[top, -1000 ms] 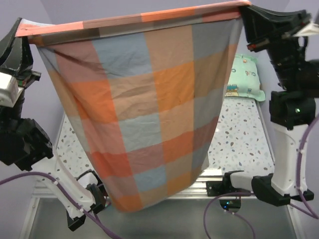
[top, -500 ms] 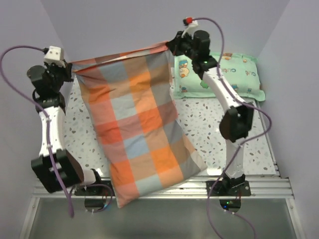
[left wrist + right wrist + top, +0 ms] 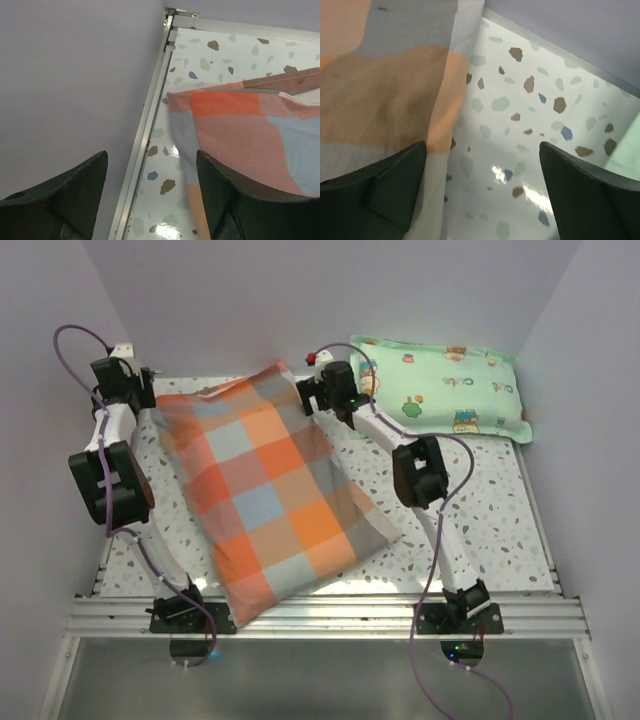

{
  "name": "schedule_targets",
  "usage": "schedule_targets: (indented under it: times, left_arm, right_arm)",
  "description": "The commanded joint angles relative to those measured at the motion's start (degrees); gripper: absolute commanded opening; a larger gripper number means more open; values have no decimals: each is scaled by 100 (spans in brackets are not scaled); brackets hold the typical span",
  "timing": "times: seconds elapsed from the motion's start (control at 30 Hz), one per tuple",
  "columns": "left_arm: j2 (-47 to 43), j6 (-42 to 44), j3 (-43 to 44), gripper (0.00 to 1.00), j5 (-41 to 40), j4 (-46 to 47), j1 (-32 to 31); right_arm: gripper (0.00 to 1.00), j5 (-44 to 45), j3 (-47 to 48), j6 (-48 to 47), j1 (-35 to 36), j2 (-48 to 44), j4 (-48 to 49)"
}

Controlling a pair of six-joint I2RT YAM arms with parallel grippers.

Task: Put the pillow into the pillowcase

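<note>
The plaid pillowcase [image 3: 270,490] lies flat and empty on the speckled table [image 3: 480,510], slanting from the back left to the near middle. The pillow itself is in plain view at the back right. My left gripper [image 3: 137,392] is open by the case's back left corner, and in the left wrist view [image 3: 150,165] the orange corner of the pillowcase [image 3: 240,125] lies just beyond and beside my right finger. My right gripper [image 3: 312,392] is open at the case's back right corner; in the right wrist view [image 3: 482,150] the pillowcase [image 3: 385,90] edge runs along my left finger.
The mint-green cartoon-print pillow [image 3: 440,380] lies at the back right against the wall. Lilac walls close in the table on the left, back and right. A metal rail [image 3: 330,615] runs along the near edge, and a thin metal frame [image 3: 145,150] borders the left side.
Both grippers have opened and let go of the pillowcase's top edge. The case, held up hanging before, has dropped onto the table, and both arms have come down to the table's back.
</note>
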Motion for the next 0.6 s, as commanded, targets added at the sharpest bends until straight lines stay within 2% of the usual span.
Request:
schedule_targets:
  times: [0.0, 0.17, 0.2, 0.3, 0.37, 0.43, 0.47, 0.57]
  left_arm:
    - [-459, 101, 418, 75, -368, 39, 34]
    - [-636, 110, 374, 76, -78, -154, 8]
    - [-671, 110, 348, 76, 53, -154, -1]
    - [-767, 442, 208, 69, 1368, -286, -18]
    - [-785, 767, 93, 66, 2395, -549, -79]
    - [-698, 1215, 119, 62, 2750, -934, -289]
    - [-671, 1731, 93, 60, 2961, -1372, -395]
    - [-697, 2611, -310, 58, 2973, -1918, -738]
  right_arm:
    - [98, -281, -260, -473, -79, -2068, -561]
    - [94, -1851, -692, -201, -44, -3123, -2809]
    - [89, -2082, -736, -148, 17, -3213, -3112]
    - [86, -2715, -937, -147, 245, -3450, -4182]
    - [84, -3005, -1280, -112, 360, -3521, -4554]
    - [83, -3356, -1831, -112, 492, -3652, -4846]
    - [82, -3393, -2061, -104, 528, -3731, -4855]
    - [81, -3534, -2966, -104, 598, -3995, -4829]
